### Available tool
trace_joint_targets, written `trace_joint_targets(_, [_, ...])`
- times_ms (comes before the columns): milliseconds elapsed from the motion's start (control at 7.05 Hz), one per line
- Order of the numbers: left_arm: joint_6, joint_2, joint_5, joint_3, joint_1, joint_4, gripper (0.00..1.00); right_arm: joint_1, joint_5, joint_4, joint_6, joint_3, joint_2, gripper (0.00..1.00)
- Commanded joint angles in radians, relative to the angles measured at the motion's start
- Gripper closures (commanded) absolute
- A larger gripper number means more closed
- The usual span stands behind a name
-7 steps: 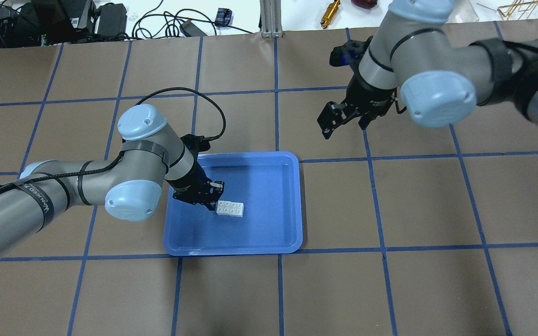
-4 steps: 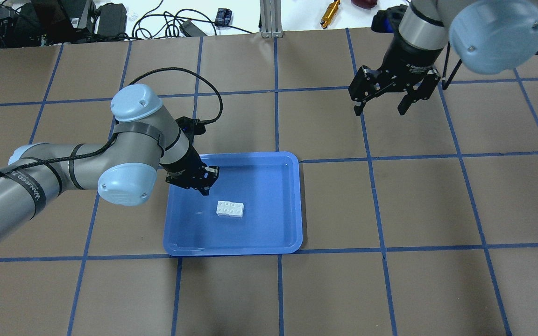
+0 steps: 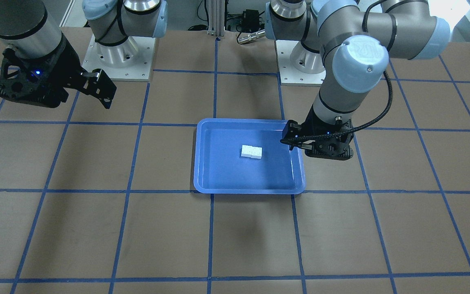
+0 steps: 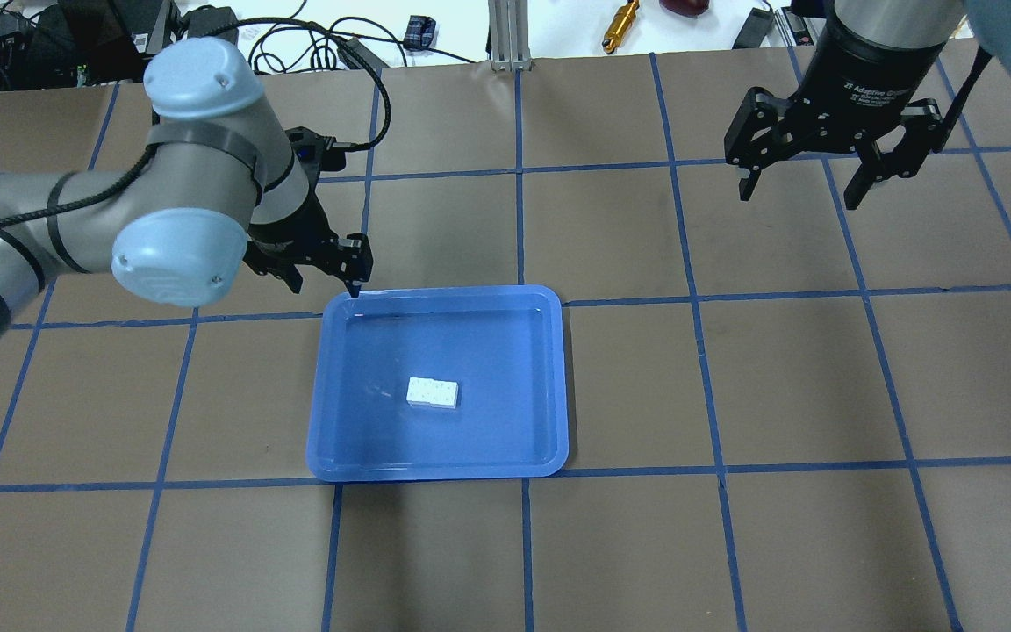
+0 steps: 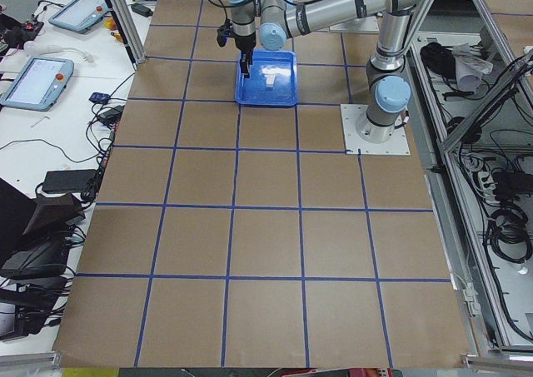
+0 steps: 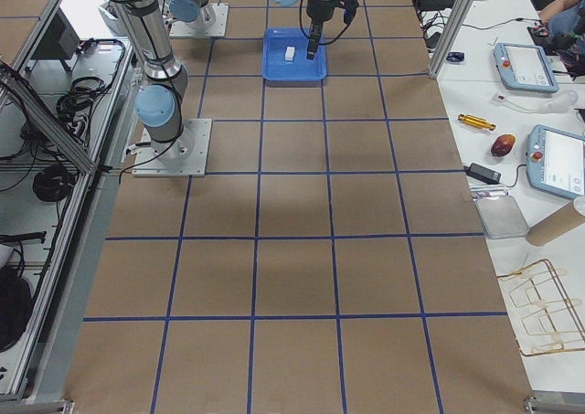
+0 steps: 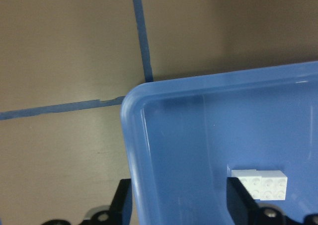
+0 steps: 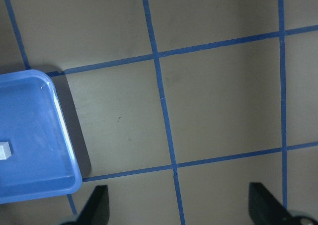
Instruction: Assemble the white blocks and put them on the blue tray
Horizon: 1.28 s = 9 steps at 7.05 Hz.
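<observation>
While joined white blocks [image 4: 433, 393] lie in the blue tray [image 4: 561, 386], I grip nothing.
Left gripper [image 4: 326, 283] splayed above its rim; right gripper [image 4: 799, 195] splayed near the counter's [image 4: 611, 544] far edge.

We see a brown surface [image 4: 734, 544] ruled into squares by blue tape lines [image 4: 777, 296]. Directly on it lies the blue tray [image 4: 562, 386], slightly toward seven o'clock of centre, seen from overhead.

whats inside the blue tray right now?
Only the white blocks, joined into one short bar, studs up, near the middle of the blue tray. The floor patch under them is hidden.
</observation>
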State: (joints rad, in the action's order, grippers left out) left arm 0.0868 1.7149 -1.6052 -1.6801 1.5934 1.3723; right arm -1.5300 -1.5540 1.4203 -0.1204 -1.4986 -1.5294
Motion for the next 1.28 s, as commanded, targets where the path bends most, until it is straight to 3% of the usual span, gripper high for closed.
trace_joint_targets(0, [0.004,-0.064,-0.005,0.089,-0.007,0.073,0.0,-0.002,-0.003,-0.006,-0.001,-0.034,-0.017,0.0])
trace_joint_targets(426, [0.002,-0.172,0.008,0.092,-0.027,0.114,0.0,-0.002,-0.005,-0.008,0.001,-0.052,-0.035,0.0])
trace_joint_targets(1135, [0.008,-0.163,0.03,0.092,-0.05,0.1,0.0,-0.002,-0.005,-0.001,0.002,-0.068,-0.037,0.0])
